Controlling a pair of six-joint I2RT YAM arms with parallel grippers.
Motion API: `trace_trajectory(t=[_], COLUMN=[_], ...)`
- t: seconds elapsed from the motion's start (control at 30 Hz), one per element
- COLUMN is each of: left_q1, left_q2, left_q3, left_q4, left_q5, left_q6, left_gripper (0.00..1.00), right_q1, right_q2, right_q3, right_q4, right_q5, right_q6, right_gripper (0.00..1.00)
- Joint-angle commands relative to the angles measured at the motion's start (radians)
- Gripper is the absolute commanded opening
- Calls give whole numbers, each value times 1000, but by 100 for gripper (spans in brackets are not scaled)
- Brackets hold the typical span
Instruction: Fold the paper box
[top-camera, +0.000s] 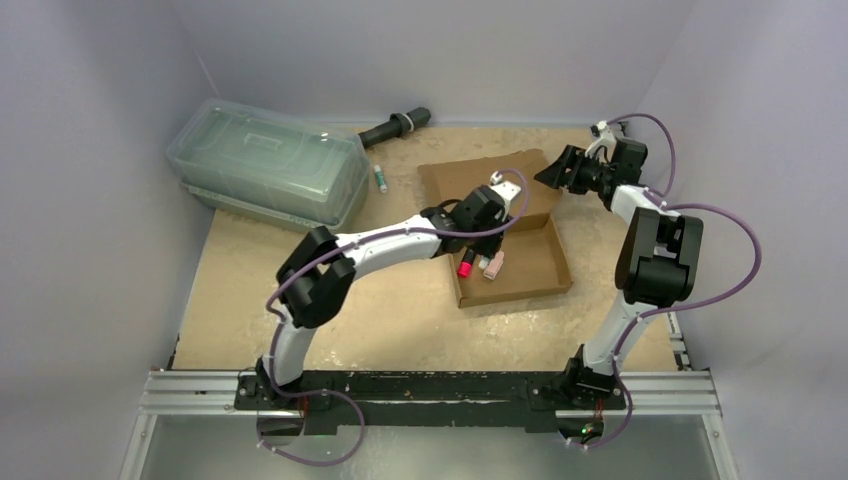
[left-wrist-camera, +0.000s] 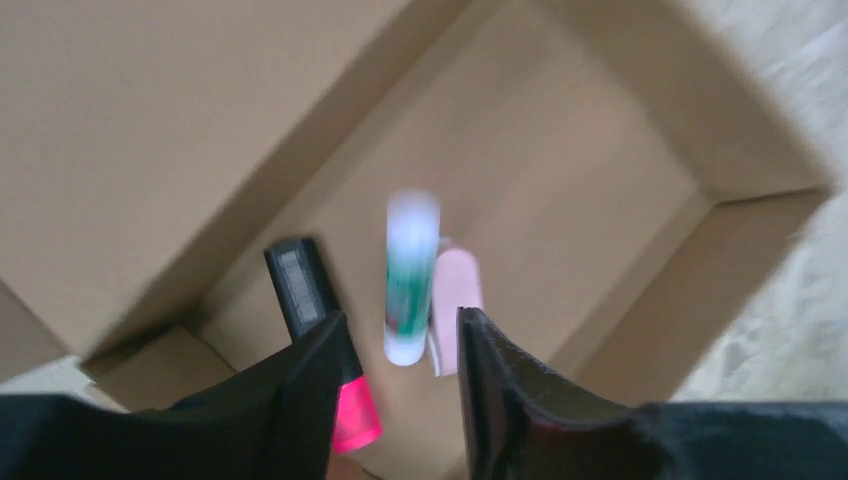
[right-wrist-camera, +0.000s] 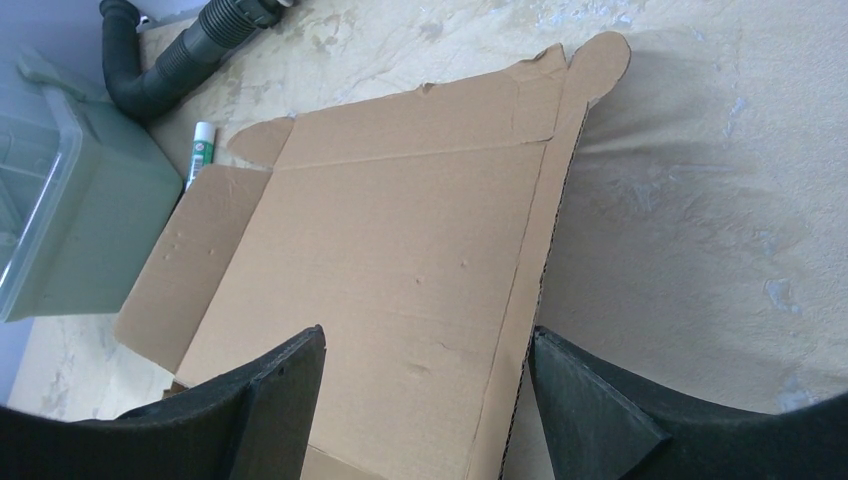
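Note:
The paper box is brown cardboard, with its shallow tray (top-camera: 530, 268) formed and its lid (top-camera: 450, 180) lying open and flat behind it. My left gripper (top-camera: 474, 243) hangs open over the tray's left part. In the left wrist view a blurred white and green glue stick (left-wrist-camera: 412, 275) shows between its spread fingers (left-wrist-camera: 400, 335) without touching them, over the tray floor (left-wrist-camera: 570, 190). A black marker with a pink cap (left-wrist-camera: 300, 280) and a pink eraser (left-wrist-camera: 458, 290) lie in the tray. My right gripper (top-camera: 553, 172) is open at the lid's right edge (right-wrist-camera: 400, 240), with its jaws either side of that edge (right-wrist-camera: 425, 345).
A clear greenish lidded container (top-camera: 265, 160) stands at the back left. A second glue stick (top-camera: 380, 178) lies beside it and also shows in the right wrist view (right-wrist-camera: 201, 150). A black hose piece (top-camera: 395, 127) lies at the back wall.

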Motion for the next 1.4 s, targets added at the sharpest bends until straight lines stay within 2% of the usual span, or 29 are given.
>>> trace_trajectory(t=[0.0, 0.13, 0.2, 0.33, 0.37, 0.43, 0.53, 0.6, 0.77, 0.93, 1.07, 1.23, 1.3, 1.37], left_q1=[-9, -5, 23, 209, 242, 287, 338, 364, 424, 466, 487, 510, 519, 536], left_q2=[44, -14, -59, -103, -93, -21, 151, 260, 406, 473, 515, 554, 560, 560], left_q3=[83, 66, 25, -46, -37, 60, 296, 424, 602, 663, 679, 695, 685, 663], left_q4=[-161, -127, -74, -11, -4, -73, -247, -312, -325, -340, -331, -343, -350, -373], left_q5=[-99, -228, -330, -368, -414, -511, -580, -587, -550, -557, -583, -592, -576, -512], left_q6=[18, 59, 76, -2, -19, -49, -93, -96, -117, -149, -159, -180, -194, -250], left_gripper=[50, 69, 73, 66, 65, 62, 56, 48, 47, 48, 56, 56, 53, 45], right_q1=[0, 0, 1, 1, 1, 0, 0, 1, 1, 1, 0, 0, 0, 0], right_q2=[-44, -44, -44, -43, -42, -42, -39, -39, -39, -39, -36, -39, -39, -40], right_q3=[6, 6, 6, 5, 5, 3, 4, 3, 3, 3, 4, 3, 2, 3], right_q4=[14, 14, 14, 14, 14, 17, 20, 19, 18, 21, 21, 21, 21, 21], right_q5=[-22, -22, -22, -22, -23, -23, -24, -24, -25, -29, -31, -29, -29, -29], right_q6=[-1, -1, -1, 1, 2, 4, 7, 7, 7, 8, 9, 9, 9, 9], right_gripper=[77, 78, 78, 78, 78, 78, 78, 78, 78, 78, 78, 78, 78, 78])
